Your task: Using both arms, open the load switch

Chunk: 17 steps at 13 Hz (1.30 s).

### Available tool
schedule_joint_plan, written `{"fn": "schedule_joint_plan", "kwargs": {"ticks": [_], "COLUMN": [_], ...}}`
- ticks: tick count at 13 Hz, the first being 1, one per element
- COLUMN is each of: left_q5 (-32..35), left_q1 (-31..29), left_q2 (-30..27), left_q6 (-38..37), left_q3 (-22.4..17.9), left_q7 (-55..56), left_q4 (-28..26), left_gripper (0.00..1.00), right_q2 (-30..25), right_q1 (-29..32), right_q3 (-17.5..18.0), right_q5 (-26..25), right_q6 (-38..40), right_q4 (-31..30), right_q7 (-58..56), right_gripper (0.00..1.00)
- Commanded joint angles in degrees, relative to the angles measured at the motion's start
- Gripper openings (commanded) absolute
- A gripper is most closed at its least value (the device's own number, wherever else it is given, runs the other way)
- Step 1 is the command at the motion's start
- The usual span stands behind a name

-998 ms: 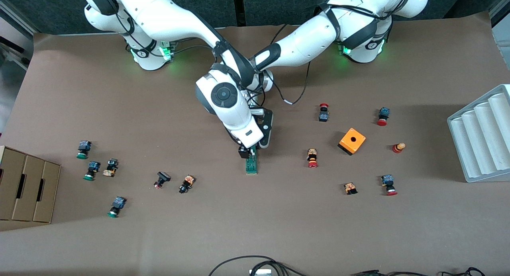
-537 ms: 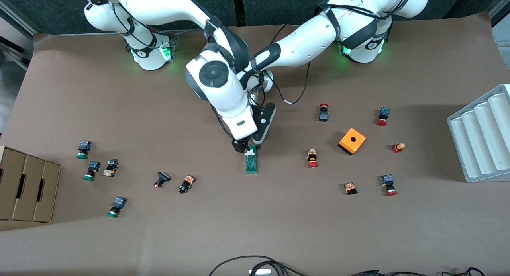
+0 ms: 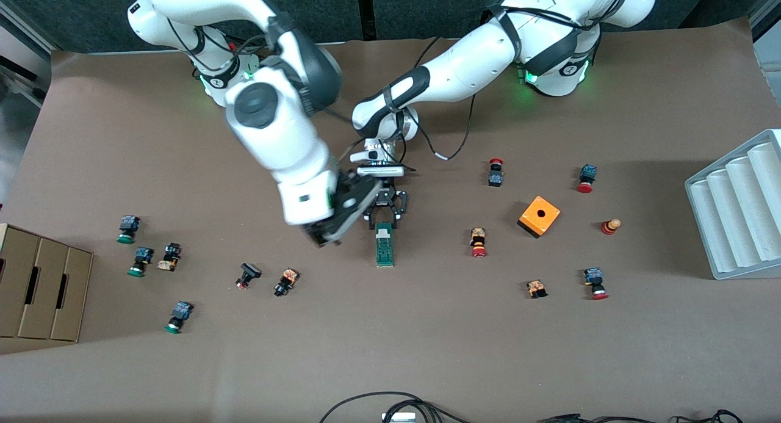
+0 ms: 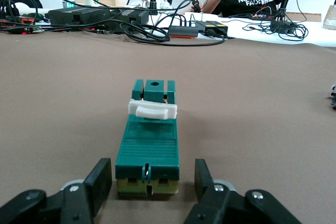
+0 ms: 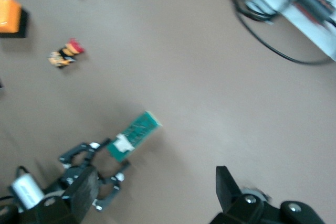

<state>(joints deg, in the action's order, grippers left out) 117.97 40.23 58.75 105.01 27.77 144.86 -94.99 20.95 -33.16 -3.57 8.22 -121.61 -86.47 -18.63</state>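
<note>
At the load switch (image 3: 384, 245), left gripper (image 3: 384, 223) fingers straddling it; right gripper (image 3: 325, 235) fingers spread.

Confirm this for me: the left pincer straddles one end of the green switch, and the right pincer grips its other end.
Not quite. The left pincer does straddle one end of the green switch, but the right pincer is open, holding nothing, above the table beside it, as the front view shows.

On the brown counter (image 3: 427, 350): one narrow green load switch (image 3: 384, 247), one orange cube (image 3: 539, 216), three green-capped push buttons (image 3: 140, 261), four red-capped push buttons (image 3: 587, 179) (smaller bits uncounted), one grey ribbed tray (image 3: 735, 206), one cardboard box (image 3: 43, 289). Two white robot arms (image 3: 268, 130).
</note>
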Motion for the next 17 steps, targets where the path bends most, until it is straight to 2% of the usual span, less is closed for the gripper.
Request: {"fn": "schedule_joint_plan", "kwargs": {"ticks": [1, 3, 4, 5, 8, 11, 15, 17], "left_q5": [0.5, 0.4, 0.2, 0.1, -0.3, -3.8, -11.9, -15.8], "left_q1": [0.9, 0.9, 0.9, 0.9, 0.8, 0.9, 0.5, 0.3], "left_q2": [0.4, 0.4, 0.3, 0.2, 0.0, -1.1, -3.7, -4.4], "left_q6": [-0.9, -0.9, -0.9, -0.8, -0.6, -0.2, 0.0, 0.1], "left_q3": [-0.4, -0.4, -0.4, -0.4, -0.3, 0.0, 1.3, 2.5], "left_q7": [-0.5, -0.4, -0.4, -0.4, -0.4, -2.1, -14.1, -16.9], "left_q4": [1.1, 1.1, 1.2, 1.2, 1.4, 1.6, 2.3, 4.2], "left_gripper": [0.72, 0.75, 0.81, 1.00, 1.00, 1.00, 1.00, 1.00], "right_q2": [-2.5, -3.3, -3.5, -3.7, -4.2, -3.7, -3.7, -3.8], "right_q1": [5.3, 8.1, 9.8, 10.8, 15.0, 21.6, 24.9, 25.1], "right_q3": [0.7, 0.7, 0.7, 0.7, 0.1, 0.0, 0.0, -0.6], "right_q5": [1.7, 1.7, 1.7, 1.7, 1.0, 0.7, 0.7, 0.7], "right_q6": [3.4, 4.4, 5.1, 5.3, 8.1, 7.4, 8.4, 10.9], "right_q4": [-0.9, -0.9, -1.0, -1.0, -1.2, -1.3, -2.0, -2.3], "right_q7": [0.3, 0.0, -0.2, -0.2, 0.2, 0.2, 1.2, 6.3], "right_gripper": [1.00, 1.00, 1.00, 1.00, 1.00, 1.00, 1.00, 1.00]}}
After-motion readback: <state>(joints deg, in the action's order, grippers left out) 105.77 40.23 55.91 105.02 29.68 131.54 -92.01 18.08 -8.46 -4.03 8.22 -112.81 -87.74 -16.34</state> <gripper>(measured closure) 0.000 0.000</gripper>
